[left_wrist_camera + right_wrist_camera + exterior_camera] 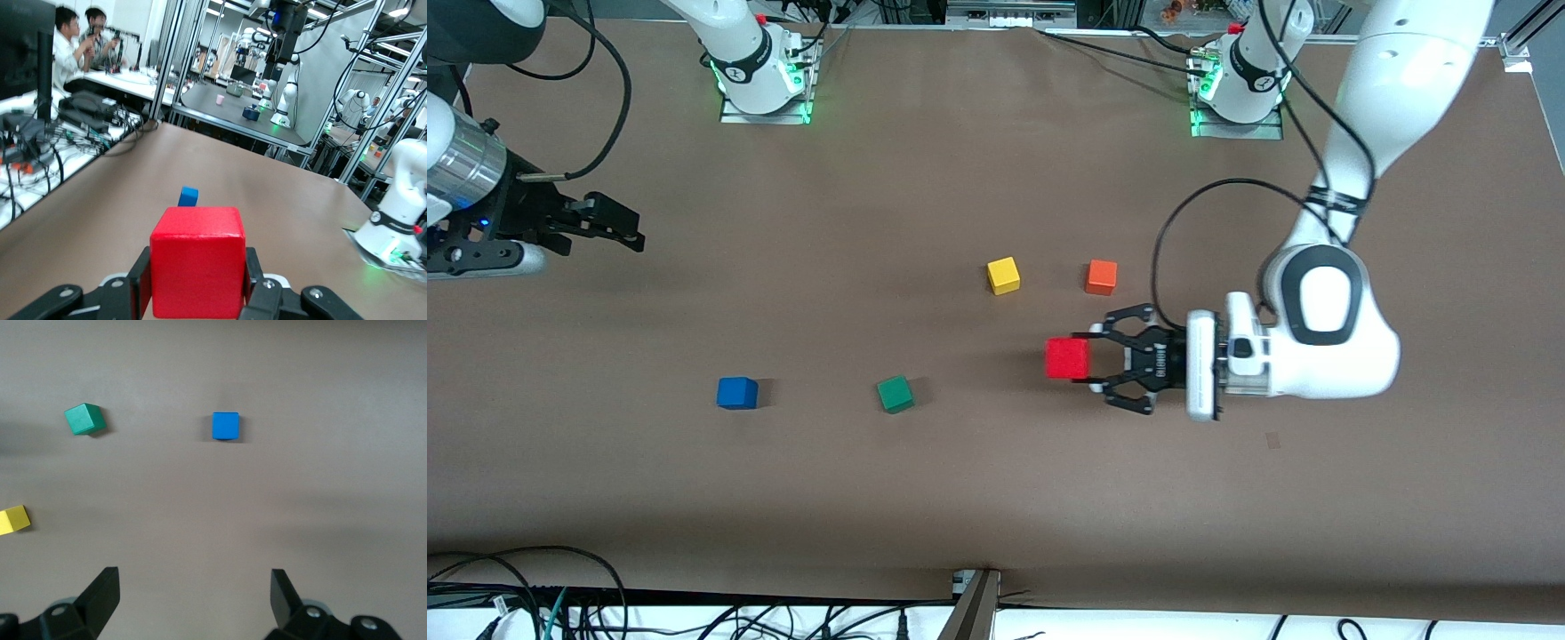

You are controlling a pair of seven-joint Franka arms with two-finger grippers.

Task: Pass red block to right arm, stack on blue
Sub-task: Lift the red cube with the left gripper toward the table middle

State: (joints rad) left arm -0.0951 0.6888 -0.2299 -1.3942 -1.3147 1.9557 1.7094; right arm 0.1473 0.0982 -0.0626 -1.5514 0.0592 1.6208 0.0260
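My left gripper is shut on the red block, one finger on each side, and holds it above the table near the orange cube. In the left wrist view the red block fills the space between the black fingers, with the blue cube small on the table past it. The blue cube rests on the table toward the right arm's end. My right gripper hangs open and empty over that end of the table. Its wrist view shows the blue cube past the spread fingers.
A green cube lies beside the blue one, toward the left arm's end. A yellow cube and an orange cube sit farther from the front camera. Both arm bases stand along the table's back edge.
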